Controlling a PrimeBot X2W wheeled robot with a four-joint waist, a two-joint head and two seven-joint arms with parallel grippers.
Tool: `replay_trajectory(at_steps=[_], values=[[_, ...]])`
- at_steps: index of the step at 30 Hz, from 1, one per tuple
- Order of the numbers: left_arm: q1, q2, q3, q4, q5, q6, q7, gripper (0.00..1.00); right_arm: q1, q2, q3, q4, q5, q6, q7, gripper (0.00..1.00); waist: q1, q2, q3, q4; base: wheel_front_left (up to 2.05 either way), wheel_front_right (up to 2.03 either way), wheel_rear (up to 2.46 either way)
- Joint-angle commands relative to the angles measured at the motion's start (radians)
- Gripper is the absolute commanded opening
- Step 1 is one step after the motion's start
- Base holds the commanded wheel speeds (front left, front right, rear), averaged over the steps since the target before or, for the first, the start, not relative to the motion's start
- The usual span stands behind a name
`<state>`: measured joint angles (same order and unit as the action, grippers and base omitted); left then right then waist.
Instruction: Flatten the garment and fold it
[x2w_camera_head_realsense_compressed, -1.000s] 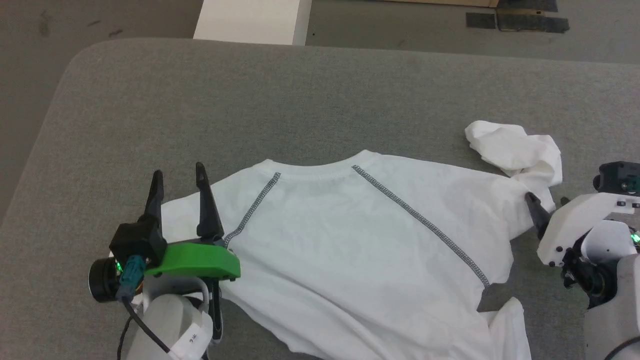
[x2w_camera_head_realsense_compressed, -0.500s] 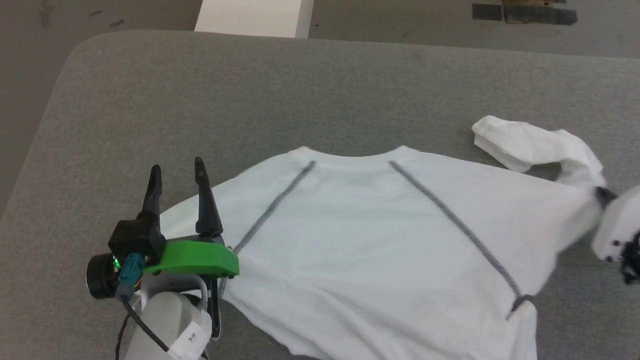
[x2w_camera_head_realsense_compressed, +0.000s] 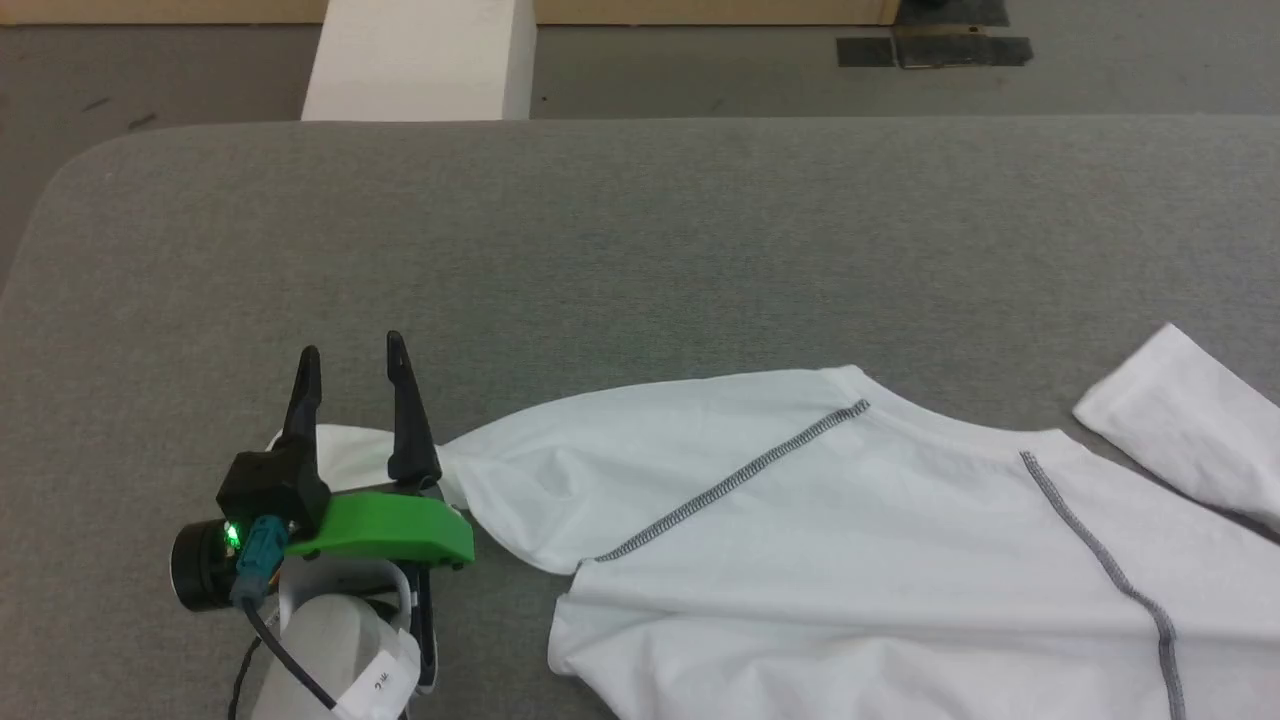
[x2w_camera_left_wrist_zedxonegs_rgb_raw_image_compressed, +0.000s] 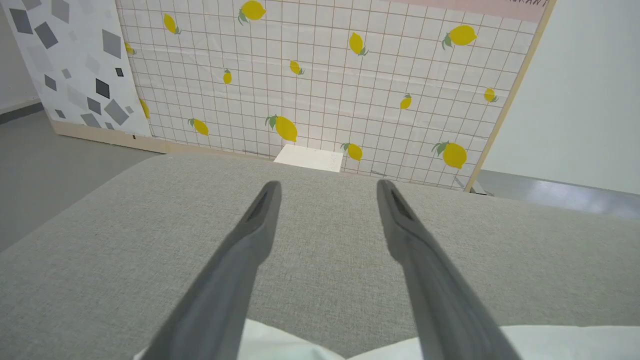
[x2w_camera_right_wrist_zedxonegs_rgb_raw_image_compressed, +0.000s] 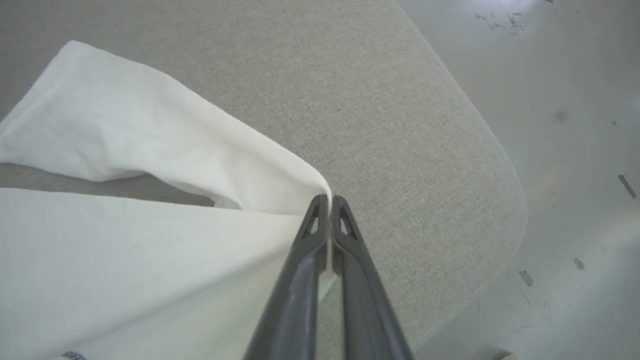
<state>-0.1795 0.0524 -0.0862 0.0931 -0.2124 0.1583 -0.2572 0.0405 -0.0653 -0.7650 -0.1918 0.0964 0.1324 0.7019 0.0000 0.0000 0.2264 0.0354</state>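
Note:
The garment (x2w_camera_head_realsense_compressed: 850, 530), a white T-shirt with grey stitched seams, lies spread over the lower right of the grey table (x2w_camera_head_realsense_compressed: 640, 230). One sleeve reaches left under my left gripper (x2w_camera_head_realsense_compressed: 352, 355), which hovers open with nothing between its fingers; the sleeve's white edge (x2w_camera_left_wrist_zedxonegs_rgb_raw_image_compressed: 280, 347) shows at the bottom of the left wrist view. My right gripper (x2w_camera_right_wrist_zedxonegs_rgb_raw_image_compressed: 328, 200) is shut on a fold of the garment (x2w_camera_right_wrist_zedxonegs_rgb_raw_image_compressed: 165, 200) near the table's right corner, and the cloth is pulled taut towards it.
A rigid white box (x2w_camera_head_realsense_compressed: 420, 60) stands on the floor beyond the table's far edge. A lemon-patterned panel (x2w_camera_left_wrist_zedxonegs_rgb_raw_image_compressed: 325, 75) rises behind it. The table's rounded right corner (x2w_camera_right_wrist_zedxonegs_rgb_raw_image_compressed: 500, 200) drops to bare floor close to my right gripper. The far half of the table is bare.
My right gripper has shut on the garment and dragged it to the right, stretching out body and left sleeve. The head camera has also shifted. My left gripper stays open in place.

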Motion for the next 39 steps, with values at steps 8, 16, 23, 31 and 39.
replay_trajectory(at_steps=[8, 16, 23, 31, 39], values=[[-0.028, -0.002, -0.057, 0.087, 0.025, -0.063, -0.004, 1.0, 0.041, 0.015, 0.13, 0.074, 0.116, -0.002, -0.087, 1.0, 0.0, 0.0, -0.013, -0.047, 0.0, 0.0, 0.0], [-0.172, 0.033, -0.234, 0.244, 0.119, -0.189, 0.172, 1.0, 0.061, 0.008, 0.388, 0.073, 0.104, -0.002, -0.381, 1.0, 0.0, 0.0, -0.021, -0.05, 0.0, 0.0, 0.0], [-0.298, 0.066, -0.316, 0.298, 0.157, -0.248, 0.486, 1.0, 0.055, -0.021, 0.51, 0.069, 0.119, -0.002, -0.465, 1.0, 0.0, 0.0, -0.006, -0.079, 0.0, 0.0, 0.0], [-0.333, 0.101, -0.325, 0.282, 0.132, -0.26, 0.85, 1.0, 0.041, -0.03, 0.604, 0.039, 0.14, -0.002, -0.492, 1.0, 0.0, 0.0, 0.038, -0.12, 0.0, 0.0, 0.0], [-0.29, 0.106, -0.325, 0.231, 0.06, -0.268, 1.022, 0.98, 0.028, -0.033, 0.622, 0.031, 0.16, -0.002, -0.507, 1.0, 0.0, 0.0, 0.068, -0.144, 0.0, 0.0, 0.0]])
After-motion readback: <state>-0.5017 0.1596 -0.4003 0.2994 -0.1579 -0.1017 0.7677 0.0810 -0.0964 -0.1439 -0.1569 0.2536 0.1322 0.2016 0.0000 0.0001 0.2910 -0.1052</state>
